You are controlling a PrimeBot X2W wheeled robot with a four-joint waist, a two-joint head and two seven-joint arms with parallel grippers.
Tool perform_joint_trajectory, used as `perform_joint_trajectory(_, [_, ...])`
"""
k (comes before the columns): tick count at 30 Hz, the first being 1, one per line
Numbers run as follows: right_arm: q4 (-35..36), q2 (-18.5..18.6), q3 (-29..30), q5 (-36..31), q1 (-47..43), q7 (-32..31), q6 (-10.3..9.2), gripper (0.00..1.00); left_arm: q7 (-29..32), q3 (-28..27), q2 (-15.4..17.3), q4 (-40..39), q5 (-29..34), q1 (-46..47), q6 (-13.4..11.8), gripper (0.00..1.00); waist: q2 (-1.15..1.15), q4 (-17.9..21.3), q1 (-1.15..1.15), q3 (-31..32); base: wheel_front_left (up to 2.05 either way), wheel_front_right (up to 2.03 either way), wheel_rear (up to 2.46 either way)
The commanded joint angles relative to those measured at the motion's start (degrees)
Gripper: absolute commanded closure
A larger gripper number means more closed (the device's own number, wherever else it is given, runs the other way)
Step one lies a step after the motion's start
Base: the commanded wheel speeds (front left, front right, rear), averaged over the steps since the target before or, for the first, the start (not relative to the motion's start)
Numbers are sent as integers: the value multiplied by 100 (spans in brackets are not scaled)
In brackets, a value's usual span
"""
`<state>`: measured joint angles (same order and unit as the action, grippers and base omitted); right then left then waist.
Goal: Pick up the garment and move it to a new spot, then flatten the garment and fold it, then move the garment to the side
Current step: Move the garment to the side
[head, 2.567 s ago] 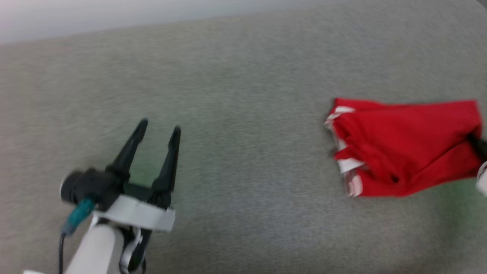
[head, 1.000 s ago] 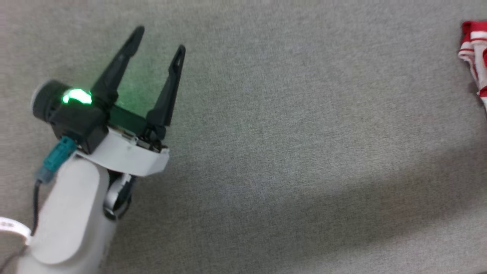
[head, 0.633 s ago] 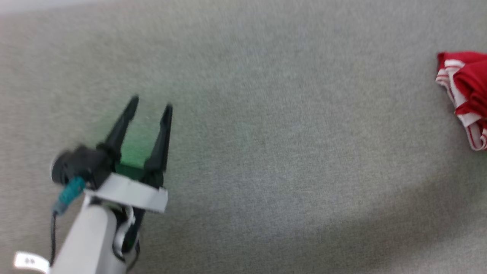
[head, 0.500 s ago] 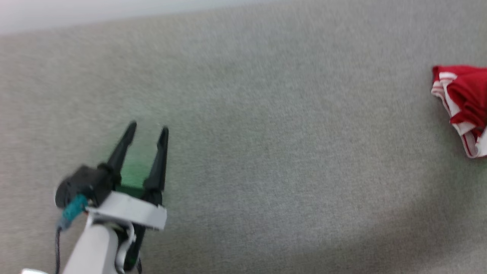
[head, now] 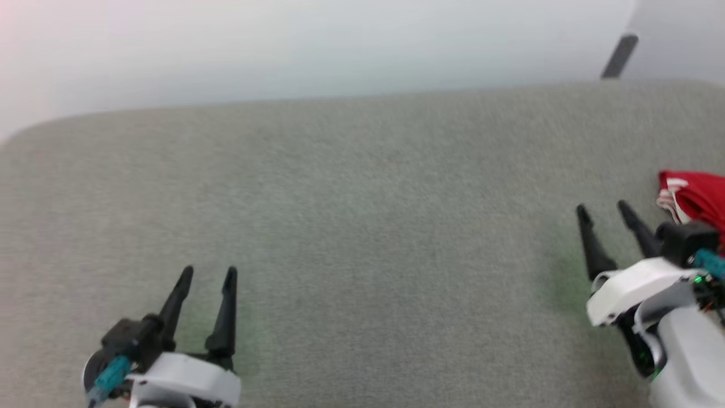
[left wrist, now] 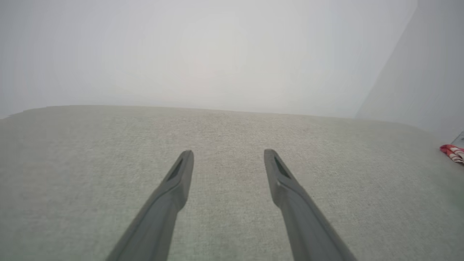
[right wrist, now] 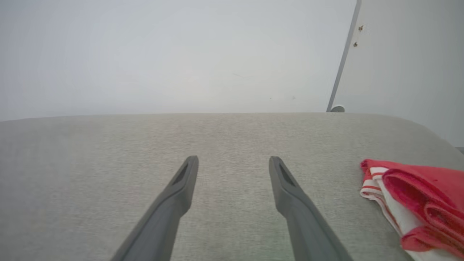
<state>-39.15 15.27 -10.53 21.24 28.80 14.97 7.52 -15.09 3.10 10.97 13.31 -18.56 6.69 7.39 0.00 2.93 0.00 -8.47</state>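
The garment [head: 696, 199] is a bunched red cloth with white striped edges, lying at the far right of the grey cushioned surface, partly cut off by the frame. In the right wrist view the garment [right wrist: 417, 203] lies to the right of my fingers, apart from them. My right gripper [head: 604, 211] is open just left of it, with nothing between its fingers [right wrist: 181, 188]. At the lower left, far from the cloth, my left gripper [head: 207, 275] stands open and empty. From the left wrist the garment [left wrist: 452, 153] is a small red patch at the far right.
The grey fabric surface [head: 362, 226] stretches wide between the two grippers. A pale wall [head: 283, 45] rises behind its far edge. A dark upright strip [head: 619, 55] stands at the back right, beside a light panel [right wrist: 406, 65].
The head camera has tilted up, so the wall and far edge now show. My right gripper has come into view beside the garment. The left gripper stays open.
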Motion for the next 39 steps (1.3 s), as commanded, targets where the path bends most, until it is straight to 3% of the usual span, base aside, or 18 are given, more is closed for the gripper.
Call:
perform_joint_trajectory(1, [111,-30,-42,82,-152,24,-6,0,-3,-50,-4,-13,20,-116,12,0,0,-371,0,452,0,0,0])
perform_joint_trajectory(9, [824,104,-189,145,-993,25,-6,0,-3,-159,63,-122,33,-588,13,0,0,-554,0,908,0,0,0])
perform_joint_trajectory(17, [1542,216,239,110,-1793,25,-6,0,-3,-223,27,-375,-22,-990,13,0,0,-623,0,1082,0,0,0])
perform_joint_trajectory(29, [2693,-38,1011,-101,-2938,-245,-6,0,-4,-478,-46,-950,-64,-1755,12,0,0,-665,0,1127,0,0,0])
perform_joint_trajectory(39, [3340,-319,1404,-293,-3347,-565,-6,0,-3,-606,-144,-1201,55,-1952,12,0,0,-636,0,1103,0,0,0])
